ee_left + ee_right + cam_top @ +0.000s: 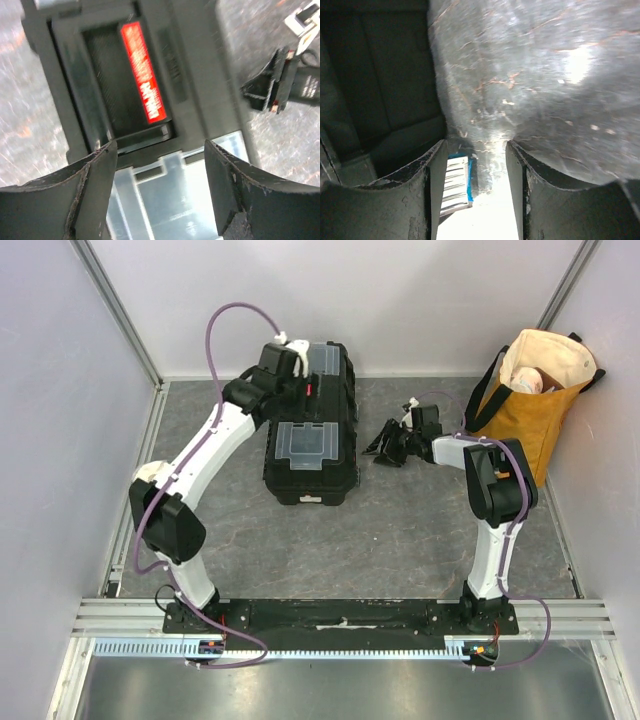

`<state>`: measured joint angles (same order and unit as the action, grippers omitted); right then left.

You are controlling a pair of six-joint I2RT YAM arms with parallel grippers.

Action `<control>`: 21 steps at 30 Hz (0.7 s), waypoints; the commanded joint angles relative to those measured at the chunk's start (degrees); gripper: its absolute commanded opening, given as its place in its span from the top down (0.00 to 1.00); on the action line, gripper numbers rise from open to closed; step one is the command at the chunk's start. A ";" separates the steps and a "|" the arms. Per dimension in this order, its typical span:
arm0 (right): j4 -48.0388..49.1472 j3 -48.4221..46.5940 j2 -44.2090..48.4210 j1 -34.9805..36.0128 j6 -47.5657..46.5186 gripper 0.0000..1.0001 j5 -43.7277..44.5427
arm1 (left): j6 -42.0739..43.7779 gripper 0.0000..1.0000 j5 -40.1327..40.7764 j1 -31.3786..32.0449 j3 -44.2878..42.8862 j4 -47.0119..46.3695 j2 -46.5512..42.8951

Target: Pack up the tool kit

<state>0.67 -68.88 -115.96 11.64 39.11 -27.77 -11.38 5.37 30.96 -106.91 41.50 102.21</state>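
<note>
Fingers (95, 195) of my left pincer (160, 150) are standing apart, holding nothing, above toolbox (320, 482) at upper centre; right pincer (388, 446) is also gaping, hanging low just right of toolbox, mid-frame.

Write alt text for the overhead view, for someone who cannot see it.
A closed black toolbox sits on a gray table. The white left arm reaches over the box's far end; the right gripper is low beside the box, near a yellow tote bag in the far right corner.
</note>
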 commanded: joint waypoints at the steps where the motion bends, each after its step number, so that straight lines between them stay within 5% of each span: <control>1: 5.21 -0.29 -3.39 1.37 -1.85 0.43 -10.10 | -9.00 0.25 -12.90 -7.47 7.67 -2.73 -4.56; 10: 7.26 -3.36 -9.80 3.04 -0.43 0.43 -13.72 | -12.09 0.26 -22.67 -14.70 10.85 -3.53 -2.64; 21: -9.80 -9.77 -13.58 0.67 -21.70 0.48 -15.63 | -6.73 0.27 -28.83 -15.93 1.11 -0.63 6.14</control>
<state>1.28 -77.80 -125.64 13.80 28.95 -44.97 -20.47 -16.80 14.39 -99.83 40.60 104.44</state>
